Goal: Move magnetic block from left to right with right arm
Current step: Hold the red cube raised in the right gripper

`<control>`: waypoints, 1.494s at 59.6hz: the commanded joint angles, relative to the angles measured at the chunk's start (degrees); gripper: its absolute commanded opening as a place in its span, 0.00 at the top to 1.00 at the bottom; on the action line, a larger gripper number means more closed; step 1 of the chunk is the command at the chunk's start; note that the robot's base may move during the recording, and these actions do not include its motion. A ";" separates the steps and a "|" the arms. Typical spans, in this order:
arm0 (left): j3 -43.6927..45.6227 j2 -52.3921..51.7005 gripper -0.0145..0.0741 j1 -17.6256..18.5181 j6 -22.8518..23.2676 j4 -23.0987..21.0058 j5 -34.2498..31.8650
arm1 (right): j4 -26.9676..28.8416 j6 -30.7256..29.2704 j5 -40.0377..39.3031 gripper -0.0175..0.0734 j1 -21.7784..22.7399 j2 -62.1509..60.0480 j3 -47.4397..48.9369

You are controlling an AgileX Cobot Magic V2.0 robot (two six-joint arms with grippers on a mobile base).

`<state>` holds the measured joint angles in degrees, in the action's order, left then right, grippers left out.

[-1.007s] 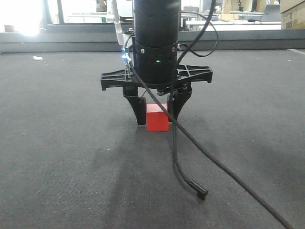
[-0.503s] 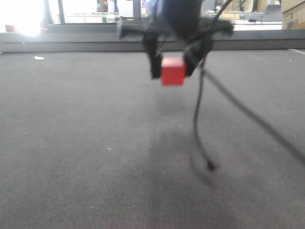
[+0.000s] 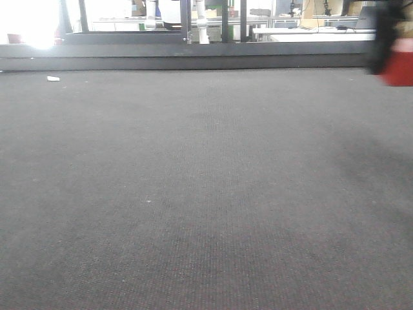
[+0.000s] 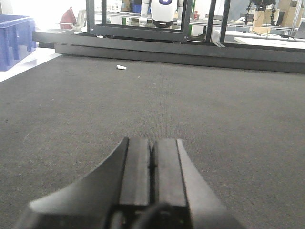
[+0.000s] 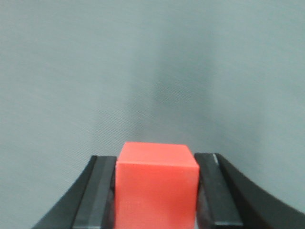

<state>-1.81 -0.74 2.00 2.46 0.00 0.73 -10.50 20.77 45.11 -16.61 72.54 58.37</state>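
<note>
Right claw [image 5: 156, 164] clamping magnetic block [image 5: 157, 195], open carpet [image 5: 143, 71] around

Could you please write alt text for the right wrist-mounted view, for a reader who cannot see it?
A bright-red cube sits clamped between the two black fingers of the right end effector, at the bottom centre of the picture. Behind it there is only plain grey carpet, slightly blurred.

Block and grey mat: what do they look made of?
The block looks like matte plastic or painted wood: smooth red faces, no gloss, so I can't tell which. The mat looks like dark grey short-pile carpet or felt, with a fine ribbed weave.
</note>
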 commanded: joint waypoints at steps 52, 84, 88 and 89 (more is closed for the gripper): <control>-0.59 -0.81 0.97 -0.06 0.25 0.00 -5.07 | -1.63 -6.48 -4.57 0.56 3.67 -66.29 -25.54; -0.59 -0.81 0.97 -0.06 0.25 0.00 -5.07 | -3.98 -6.48 -6.42 0.56 3.67 -73.33 -25.54; -0.59 -0.81 0.97 -0.06 0.25 0.00 -5.07 | -3.98 -6.48 -6.42 0.56 3.67 -73.33 -25.54; -0.59 -0.81 0.97 -0.06 0.25 0.00 -5.07 | -3.98 -6.48 -6.42 0.56 3.67 -73.33 -25.54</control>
<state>-1.81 -0.74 2.00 2.46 0.00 0.73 -12.97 14.79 44.12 -13.23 -1.01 31.34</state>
